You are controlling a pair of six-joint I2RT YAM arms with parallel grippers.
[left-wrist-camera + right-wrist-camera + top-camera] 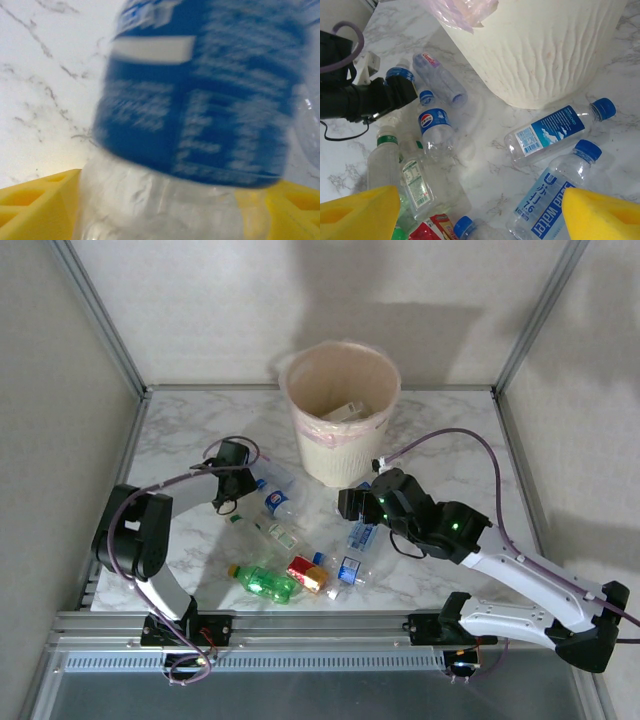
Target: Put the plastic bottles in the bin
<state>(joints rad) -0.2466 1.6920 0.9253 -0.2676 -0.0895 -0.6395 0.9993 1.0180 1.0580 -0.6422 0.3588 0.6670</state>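
Bin location: 12 o'clock end of the marble tabletop, upright, pinkish liner folded over its rim. Plastic bottles lie loose on the tabletop from 6 to 7 o'clock of the bin, among them a green bottle and a red-labelled bottle.

Left hand: at 8 o'clock of the bin. Its yellow fingers flank a blue-labelled bottle; blur makes it impossible to tell whether they pinch it.

Right hand: at 6 o'clock of the bin, fingers spread wide with nothing gripped, above a clear blue-capped bottle lying just beside the bin wall.
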